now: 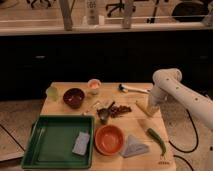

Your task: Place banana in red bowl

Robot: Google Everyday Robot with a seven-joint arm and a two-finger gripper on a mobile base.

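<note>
The banana (pixel 142 107), a short pale-yellow piece, lies on the wooden table (pixel 125 127) near its right edge. My gripper (pixel 149 105) hangs from the white arm (pixel 172 85) that reaches in from the right, and it is low right beside the banana, on its right. The red bowl (pixel 109 139) is orange-red and stands empty at the table's front middle, well to the front left of the banana.
A dark maroon bowl (pixel 74 97) stands at the back left. A green tray (pixel 50 145) with a grey sponge (pixel 81 143) fills the front left. Also here are a metal cup (pixel 104 115), dark red bits (pixel 120 109), a long green vegetable (pixel 157 140) and a grey cloth (pixel 134 146).
</note>
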